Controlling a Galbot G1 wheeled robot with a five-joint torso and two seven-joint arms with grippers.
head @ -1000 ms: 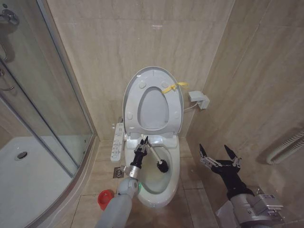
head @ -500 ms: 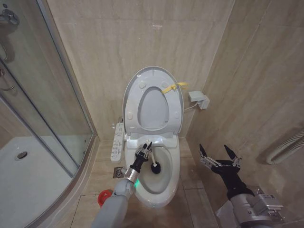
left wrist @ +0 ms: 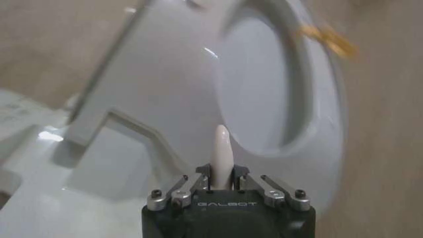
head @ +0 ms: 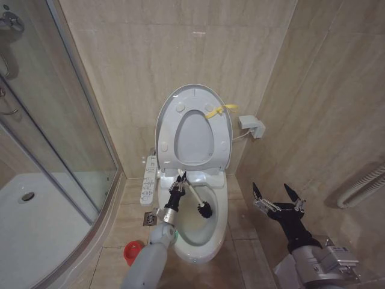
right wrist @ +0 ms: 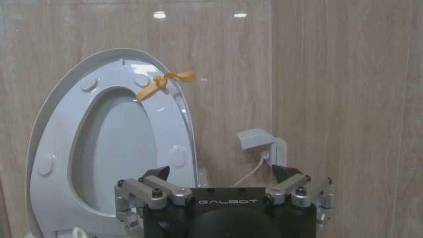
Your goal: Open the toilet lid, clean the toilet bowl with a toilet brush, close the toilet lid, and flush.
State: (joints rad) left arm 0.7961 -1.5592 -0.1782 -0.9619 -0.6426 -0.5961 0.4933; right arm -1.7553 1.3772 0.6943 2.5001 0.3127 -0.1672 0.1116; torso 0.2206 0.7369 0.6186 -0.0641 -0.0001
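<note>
The left pincer [head: 179, 179] is clamped on the white handle of the toilet brush [head: 195, 197]; it hangs over the back rim of the toilet bowl [head: 218, 226]; below and to its right, the black head has swung back from the bowl's middle toward its right side since half a second ago, so scrubbing looks mid-stroke; the toilet lid [head: 194, 98] stands raised behind the pincer; the right pincer [head: 278, 194] waits apart, off to the right.
</note>
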